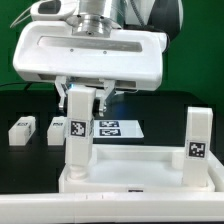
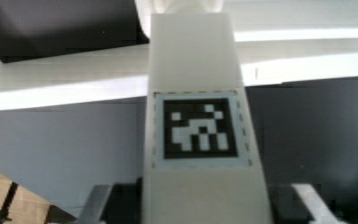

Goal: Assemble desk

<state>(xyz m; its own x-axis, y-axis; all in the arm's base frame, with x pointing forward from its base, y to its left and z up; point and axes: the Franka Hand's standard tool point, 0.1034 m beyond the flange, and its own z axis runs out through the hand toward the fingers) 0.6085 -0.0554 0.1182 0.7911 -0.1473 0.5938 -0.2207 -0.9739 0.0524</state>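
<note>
On black tabletop (image 1: 20, 105): marker board (image 1: 110, 128), two loose legs (image 1: 22, 131); green backdrop (image 1: 8, 40).

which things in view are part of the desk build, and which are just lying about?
Job: desk top; held leg in the gripper; standing leg; first loose leg; second loose leg.
Lying about: marker board.

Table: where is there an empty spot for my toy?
Bare: black table between the marker board and the standing leg, and the middle of the desk top. Crowded at the exterior view's left: two loose legs, plus the fingers gripping a fourth leg.
</note>
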